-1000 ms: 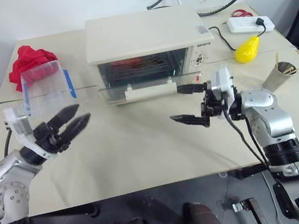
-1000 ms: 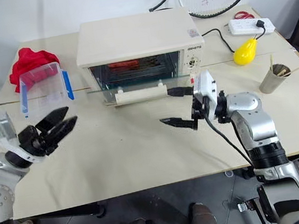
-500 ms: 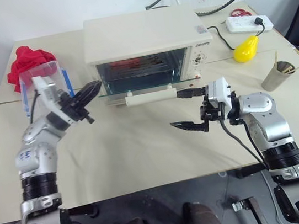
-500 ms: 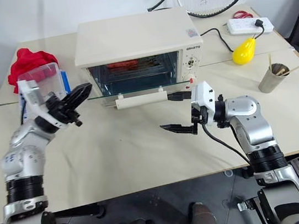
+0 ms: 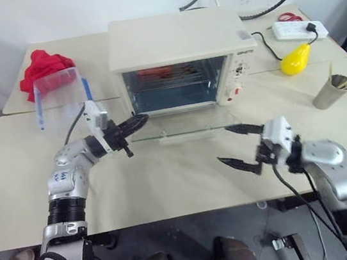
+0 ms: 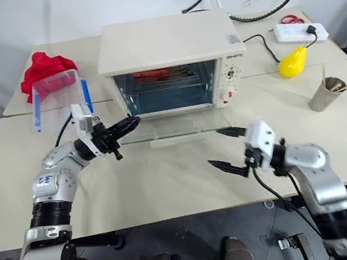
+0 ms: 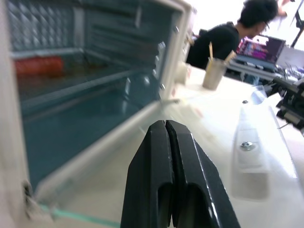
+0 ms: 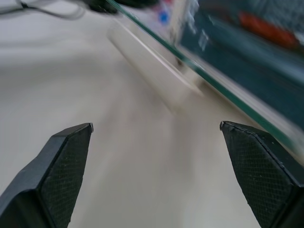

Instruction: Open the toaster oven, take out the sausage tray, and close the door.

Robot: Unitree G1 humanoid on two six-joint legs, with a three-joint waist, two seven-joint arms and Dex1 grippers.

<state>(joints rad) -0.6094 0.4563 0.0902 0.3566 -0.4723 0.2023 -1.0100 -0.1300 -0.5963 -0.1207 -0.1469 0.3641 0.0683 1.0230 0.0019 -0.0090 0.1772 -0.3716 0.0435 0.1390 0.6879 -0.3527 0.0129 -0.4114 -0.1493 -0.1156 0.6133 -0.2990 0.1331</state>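
Door (image 6: 173,129) already dropped partway mid-frame before the toaster oven (image 6: 171,65), sausage tray (image 6: 153,74) yet to come out from inside at upper centre, left hand (image 6: 124,124) pinched together at the glass edge, right hand (image 6: 228,148) spread apart, empty, lower right

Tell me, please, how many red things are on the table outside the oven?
2: a red cloth at the table's far left corner behind the clear plastic box, and red-handled scissors by the power strip at far right. Others may be hidden.
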